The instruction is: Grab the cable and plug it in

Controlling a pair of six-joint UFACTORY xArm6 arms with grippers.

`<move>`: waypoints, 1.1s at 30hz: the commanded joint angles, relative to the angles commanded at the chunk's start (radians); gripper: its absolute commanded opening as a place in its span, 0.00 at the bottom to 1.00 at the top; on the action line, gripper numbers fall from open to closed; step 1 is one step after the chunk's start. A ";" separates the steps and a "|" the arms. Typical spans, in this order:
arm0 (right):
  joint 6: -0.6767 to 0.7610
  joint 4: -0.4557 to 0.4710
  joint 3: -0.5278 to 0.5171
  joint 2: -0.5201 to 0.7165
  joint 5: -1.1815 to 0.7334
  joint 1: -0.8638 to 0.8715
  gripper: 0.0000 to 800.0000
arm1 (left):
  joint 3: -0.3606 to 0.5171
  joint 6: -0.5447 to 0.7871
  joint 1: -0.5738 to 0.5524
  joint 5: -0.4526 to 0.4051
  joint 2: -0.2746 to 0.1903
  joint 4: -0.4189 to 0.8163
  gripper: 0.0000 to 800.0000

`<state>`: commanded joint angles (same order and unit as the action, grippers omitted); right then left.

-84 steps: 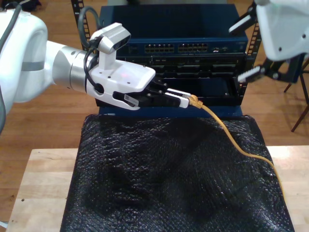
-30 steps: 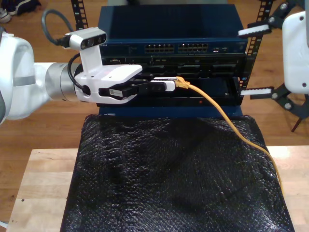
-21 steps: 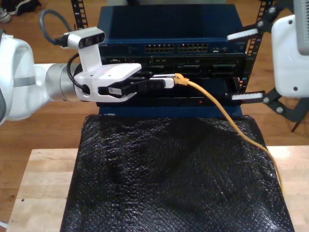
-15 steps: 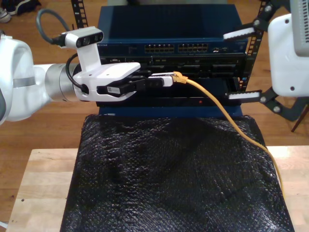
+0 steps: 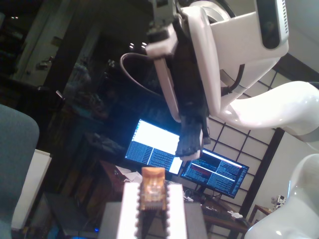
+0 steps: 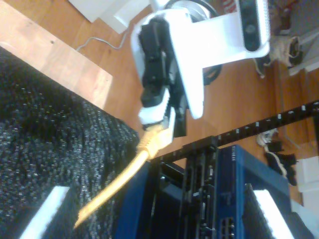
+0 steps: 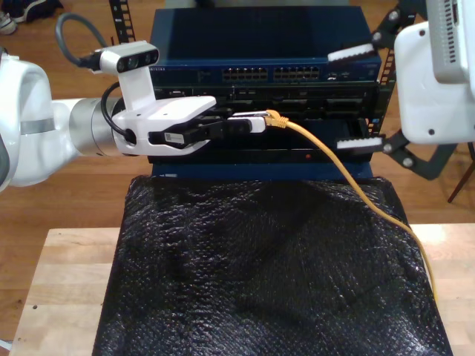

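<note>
Yellow cable [image 7: 349, 174] plug end sits clamped in my first pincer [image 7: 256, 123].

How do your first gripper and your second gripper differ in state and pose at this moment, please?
My first gripper is shut on the yellow network cable just behind its plug; my second gripper is open and holds nothing. My first gripper sits at the exterior view's left, pointing along the front of the blue rack unit; my second gripper hangs at that view's right, fingers spread wide. Both have white fingers.
</note>
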<state>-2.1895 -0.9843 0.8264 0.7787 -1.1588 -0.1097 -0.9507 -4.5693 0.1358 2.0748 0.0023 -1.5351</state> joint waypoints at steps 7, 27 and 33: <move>-0.003 0.006 0.011 -0.097 0.144 -0.158 0.97 | 0.000 -0.002 0.000 0.000 0.003 0.000 0.03; -0.002 0.018 -0.012 -0.081 0.189 -0.203 0.88 | 0.000 -0.021 0.018 0.054 0.034 -0.049 0.04; -0.003 0.018 -0.009 -0.068 0.195 -0.203 0.87 | 0.002 -0.044 0.020 0.071 0.046 -0.060 0.04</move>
<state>-2.1926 -0.9659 0.8172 0.7112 -0.9640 -0.3122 -0.9492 -4.6138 0.1557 2.1454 0.0483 -1.5950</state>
